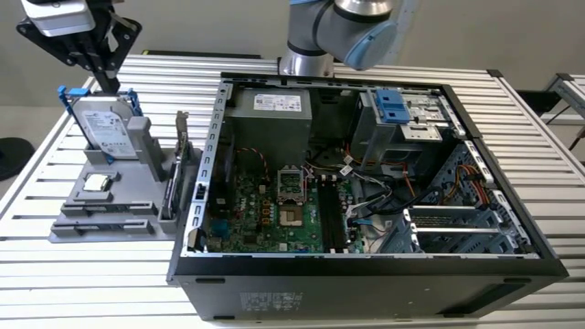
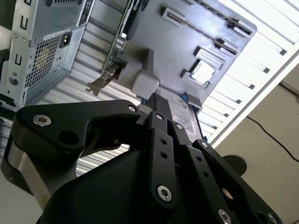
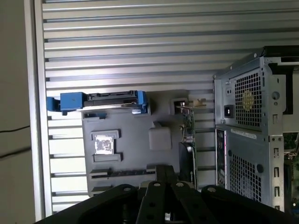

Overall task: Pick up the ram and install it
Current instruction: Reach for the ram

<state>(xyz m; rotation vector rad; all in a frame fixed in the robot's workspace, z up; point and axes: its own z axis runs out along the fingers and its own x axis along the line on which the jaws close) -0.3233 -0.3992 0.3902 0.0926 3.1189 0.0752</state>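
We see the end effector (image 1: 111,82) hanging over the far end of the grey holder (image 1: 139,133), just above the silver hard drive (image 1: 103,130), with its fingers drawn narrow and nothing between them. The ram (image 1: 108,204) sits in a long slot in front of the square chip (image 1: 96,182), well apart from the end effector. The open computer case (image 1: 366,267) stands on the slatted worktop (image 1: 92,274) at the exterior view's right.
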